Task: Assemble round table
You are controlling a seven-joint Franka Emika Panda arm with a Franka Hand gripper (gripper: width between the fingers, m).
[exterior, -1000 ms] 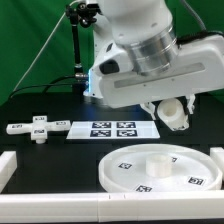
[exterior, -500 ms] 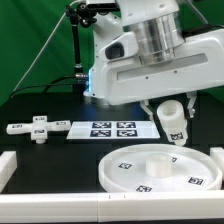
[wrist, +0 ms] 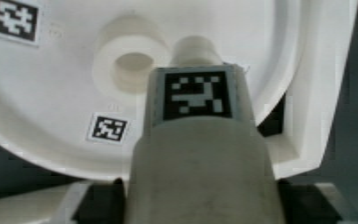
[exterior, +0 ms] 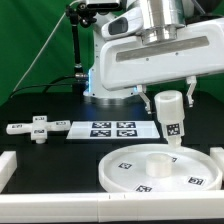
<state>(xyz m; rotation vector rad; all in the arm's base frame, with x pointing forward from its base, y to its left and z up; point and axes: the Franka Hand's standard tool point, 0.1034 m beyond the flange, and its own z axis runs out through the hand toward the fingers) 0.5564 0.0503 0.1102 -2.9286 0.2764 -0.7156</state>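
Gripper [exterior: 170,102] was partly closed on the post [exterior: 171,124], with the jaws clamped on its upper part. The post was held upright, its tag facing the exterior camera. Its lower end hung over the far edge of the round disc [exterior: 160,170]. It looked clear of the rim, though the exterior view did not settle whether the two touched. In the wrist view the post [wrist: 194,140] pointed down at the disc [wrist: 60,100], with its narrow tip beside the central hub [wrist: 130,68], not in it. The disc lay flat, near and toward the exterior view's right. Its right edge sat close to the right rail [exterior: 216,156] and its near edge close to the near rail [exterior: 55,207]. The marker board [exterior: 112,128] lay farther back, left of the post and apart from the disc. The cross-shaped piece [exterior: 38,128] lay at far left, just beside the board's left end. Open black table [exterior: 60,160] ran between the cross, the left rail [exterior: 8,166] and the disc's left edge.
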